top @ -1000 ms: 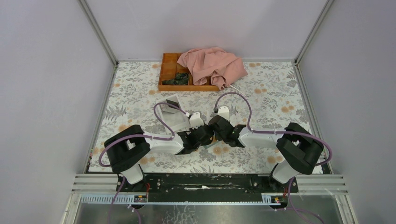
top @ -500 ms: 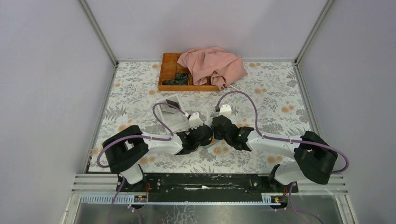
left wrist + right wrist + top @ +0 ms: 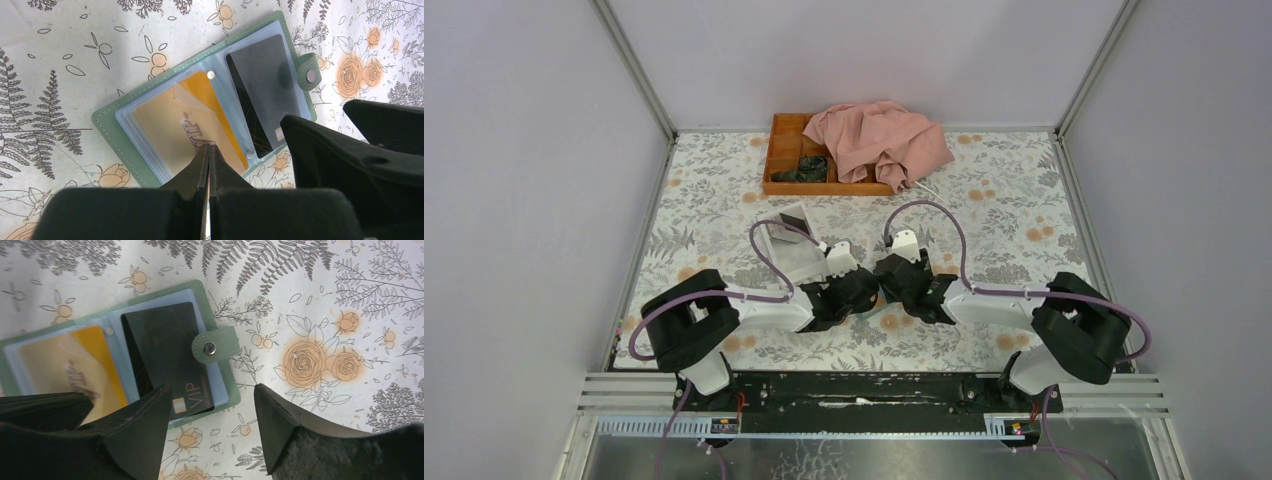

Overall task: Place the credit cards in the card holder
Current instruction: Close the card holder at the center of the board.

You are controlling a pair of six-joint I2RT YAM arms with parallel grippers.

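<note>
The dull grey-green folding card holder (image 3: 215, 85) lies open and flat on the floral-patterned bench (image 3: 1004, 200), close to the near edge and midway between the two arm bases. Its clear plastic sleeves face up.

Contents of the card holder:
- An orange credit card (image 3: 212, 112) sits in the sleeve on the half away from the snap tab (image 3: 310, 75).
- A dark grey credit card (image 3: 260, 85) marked "VIP" sits in the sleeve on the tab half. One corner of it reaches the edge of the holder.

Left pincer (image 3: 209, 150): fully closed, with the two fingers pressed together. The tips rest on the sleeve over the orange card. Whether a plastic leaf is pinched between them cannot be told.

Right pincer (image 3: 207, 410): spread wide, with nothing between the fingers. It stands over the tab side of the card holder. One finger overlaps the corner of the dark grey card, and the other is over bare bench just outside the holder.

From above, both pincers meet over the card holder and hide most of it.

Other items, placed from the card holder:
- A white rectangular open-topped box (image 3: 789, 255) is just beyond it, towards the left arm.
- An orange wooden tray (image 3: 784, 150) is well beyond it at the far edge, with a crumpled pink cloth (image 3: 879, 140) draped over the tray's right part.
</note>
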